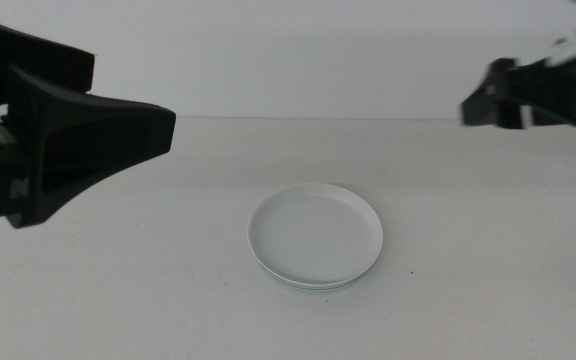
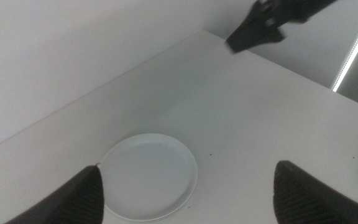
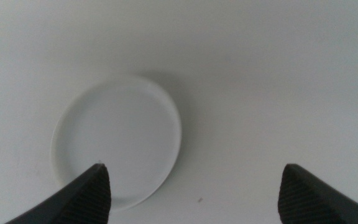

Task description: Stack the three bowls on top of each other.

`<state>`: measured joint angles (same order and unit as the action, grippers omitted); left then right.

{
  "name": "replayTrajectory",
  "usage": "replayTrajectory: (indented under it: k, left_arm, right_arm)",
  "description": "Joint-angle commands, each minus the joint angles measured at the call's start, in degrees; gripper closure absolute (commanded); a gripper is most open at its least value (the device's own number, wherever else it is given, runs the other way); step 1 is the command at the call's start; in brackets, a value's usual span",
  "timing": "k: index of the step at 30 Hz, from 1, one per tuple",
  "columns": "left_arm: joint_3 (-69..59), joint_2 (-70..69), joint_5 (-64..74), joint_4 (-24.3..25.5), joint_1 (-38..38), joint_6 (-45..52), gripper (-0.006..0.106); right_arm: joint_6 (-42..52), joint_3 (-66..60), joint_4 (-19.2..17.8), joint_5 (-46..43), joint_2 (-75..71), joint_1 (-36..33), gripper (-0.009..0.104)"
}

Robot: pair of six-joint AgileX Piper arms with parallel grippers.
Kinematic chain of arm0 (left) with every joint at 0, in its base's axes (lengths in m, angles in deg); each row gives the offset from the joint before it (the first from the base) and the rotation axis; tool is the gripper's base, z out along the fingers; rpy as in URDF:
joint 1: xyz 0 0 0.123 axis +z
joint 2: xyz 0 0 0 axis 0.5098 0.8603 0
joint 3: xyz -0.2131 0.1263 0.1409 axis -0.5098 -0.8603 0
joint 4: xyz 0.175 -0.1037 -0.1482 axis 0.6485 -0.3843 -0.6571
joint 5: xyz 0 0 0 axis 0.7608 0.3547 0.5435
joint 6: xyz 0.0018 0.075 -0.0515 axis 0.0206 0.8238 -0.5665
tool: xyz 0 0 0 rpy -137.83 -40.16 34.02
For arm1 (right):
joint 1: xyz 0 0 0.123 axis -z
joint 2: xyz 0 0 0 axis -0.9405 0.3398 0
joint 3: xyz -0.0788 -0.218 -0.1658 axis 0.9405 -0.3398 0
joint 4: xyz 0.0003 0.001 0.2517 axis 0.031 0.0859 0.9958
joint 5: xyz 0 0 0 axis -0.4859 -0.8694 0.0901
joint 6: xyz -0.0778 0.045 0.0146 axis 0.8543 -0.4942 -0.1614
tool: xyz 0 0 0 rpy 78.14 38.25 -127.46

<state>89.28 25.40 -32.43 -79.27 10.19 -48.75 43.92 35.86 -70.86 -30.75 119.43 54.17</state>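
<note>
**Clerk:** Surface first, please.

**Operator:** White matte table (image 1: 468, 300), plain pale wall behind it. From the left wrist camera I also log a bright vertical light strip (image 2: 352, 53) past the far corner.

**Clerk:** Item one?

**Operator:** One shallow, round, white plastic bowl (image 1: 315, 236) with a low rim, resting flat near the middle of the table. In the middle view I see a second thin edge peeking out under its near rim, so something lies beneath it, but I cannot tell how many or what colour. Both wrist cameras show only the white top bowl (image 2: 148, 177) (image 3: 117, 140).

**Clerk:** Item two, left tool?

**Operator:** Left gripper (image 2: 188, 193), dark jaws, spread wide with nothing between them. I see it in the middle view as a large black shape at the left side (image 1: 78, 135), raised above the table and well apart from the bowl.

**Clerk:** Item three, right tool?

**Operator:** Right gripper (image 3: 194, 193), dark jaws, likewise spread wide and holding nothing. In the middle view it sits at the upper right (image 1: 488, 100), up off the surface, well clear of the bowl. My left wrist camera catches it too, above the table's far corner (image 2: 257, 28).

**Clerk:** Contact anywhere?

**Operator:** Neither gripper touches the bowl.
</note>
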Motion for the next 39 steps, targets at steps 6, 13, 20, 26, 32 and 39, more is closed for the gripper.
replayTrajectory:
  k: [6,13,20,26,32,39]
  left_arm:
    - [0.24,-0.24,-0.77,-0.11,0.01,-0.46,0.007]
    - [0.13,-0.38,-0.88,-0.28,0.01,-0.46,0.007]
    - [-5.23,-6.04,-9.09,3.99,2.89,-0.46,0.007]
    - [-14.08,-12.88,-16.57,9.61,13.72,-0.46,0.007]
    - [-18.96,-19.56,-16.57,12.75,18.72,-0.46,0.007]
    - [-24.67,-26.44,-17.26,18.40,18.72,-0.56,0.007]
  right_arm:
    - [-6.14,-6.46,-8.94,-5.56,-15.75,0.55,0.020]
    - [-5.88,-12.67,-11.39,-12.98,-24.08,0.55,0.020]
    - [-5.88,-14.58,-11.21,-17.96,-26.00,0.55,0.020]
    - [-5.88,-14.58,-11.05,-19.09,-26.00,0.55,0.020]
    - [-5.88,-14.58,-11.05,-19.09,-26.00,0.55,0.020]
    - [-5.88,-14.58,-11.05,-19.09,-26.00,0.55,0.020]
